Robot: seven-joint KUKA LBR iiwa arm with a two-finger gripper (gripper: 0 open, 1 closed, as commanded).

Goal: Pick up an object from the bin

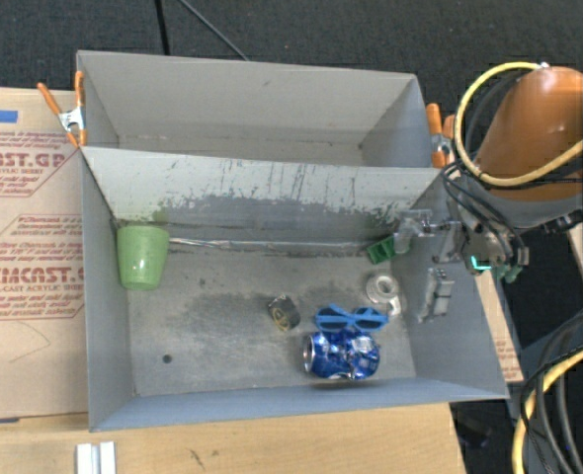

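Note:
My gripper point(436, 294) hangs low over the bin's right side, close to the right wall. Just to its left lies a small silvery ring-shaped thing point(381, 289). A pair of blue toy sunglasses point(354, 318) lies below that ring, resting against a crushed blue can point(342, 355) near the bin's front. A small dark green piece point(378, 251) sits by the back wall, up and to the left of the gripper. I see nothing held in the gripper.
A light green plastic cup point(141, 255) lies on its side against the left wall. A small metallic lump point(284, 311) sits near the middle of the floor. The arm with its orange cover and cables stands beyond the right rim.

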